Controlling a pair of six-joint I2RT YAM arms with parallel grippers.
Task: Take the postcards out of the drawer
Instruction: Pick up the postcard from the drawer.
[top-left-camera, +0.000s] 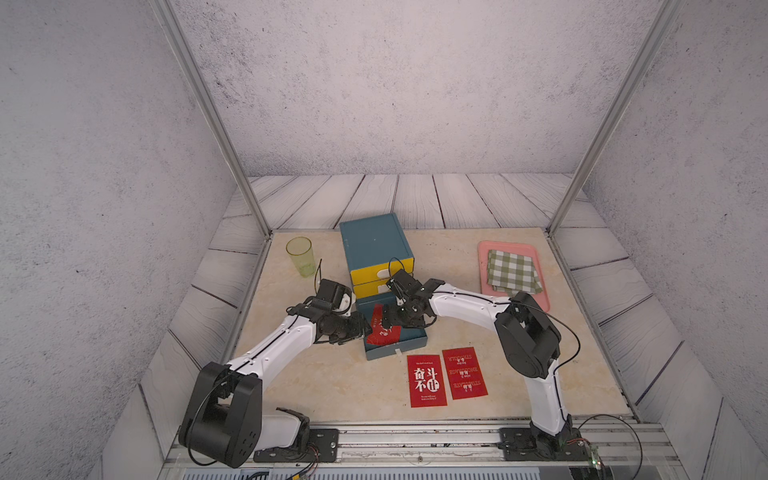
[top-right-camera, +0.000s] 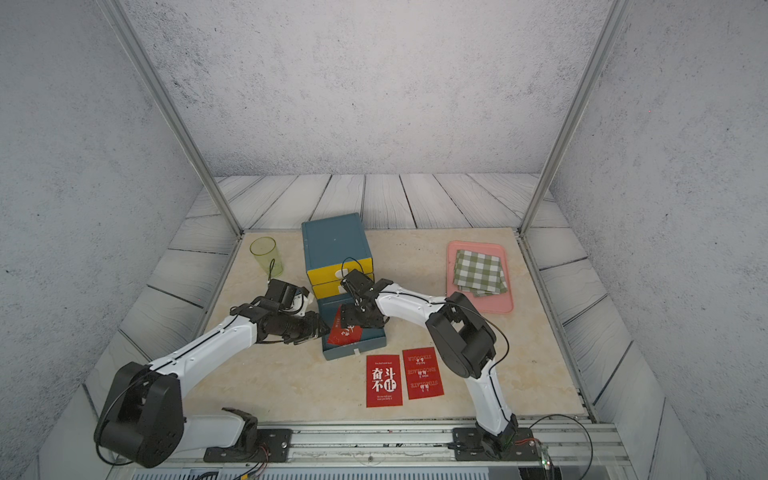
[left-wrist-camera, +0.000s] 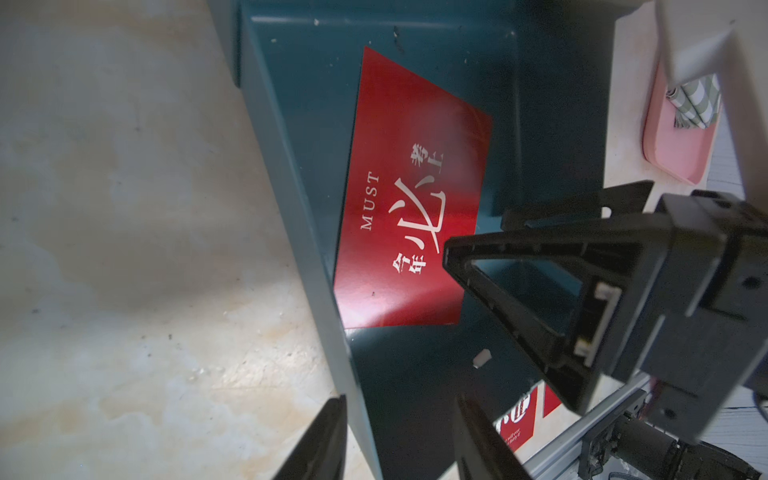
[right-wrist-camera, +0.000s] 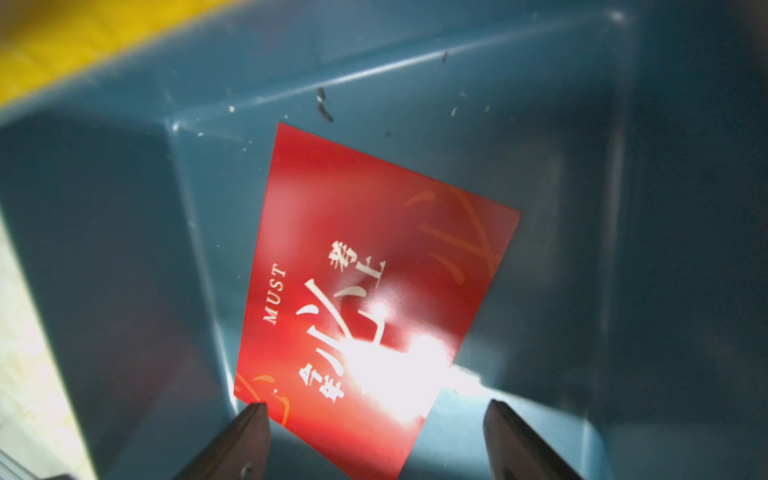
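The blue drawer (top-left-camera: 399, 351) (top-right-camera: 357, 351) is pulled out of the cabinet's bottom. One red postcard (top-left-camera: 384, 332) (left-wrist-camera: 411, 187) (right-wrist-camera: 365, 270) lies inside it, leaning on the left wall. Two more postcards (top-left-camera: 426, 380) (top-left-camera: 464, 373) lie flat on the table in front of the drawer. My left gripper (top-left-camera: 368, 328) (left-wrist-camera: 401, 401) is open and straddles the drawer's left wall, one finger outside and one inside. Reaching down into the drawer just over the card's near end, my right gripper (top-left-camera: 387, 321) (right-wrist-camera: 377, 404) is open wide and holds nothing.
The blue cabinet (top-left-camera: 376, 245) with two shut yellow drawers stands behind the open drawer. A green cup (top-left-camera: 300, 256) is at the back left. At the right, a pink tray (top-left-camera: 484, 270) holds a folded green-and-white checked cloth (top-left-camera: 513, 272).
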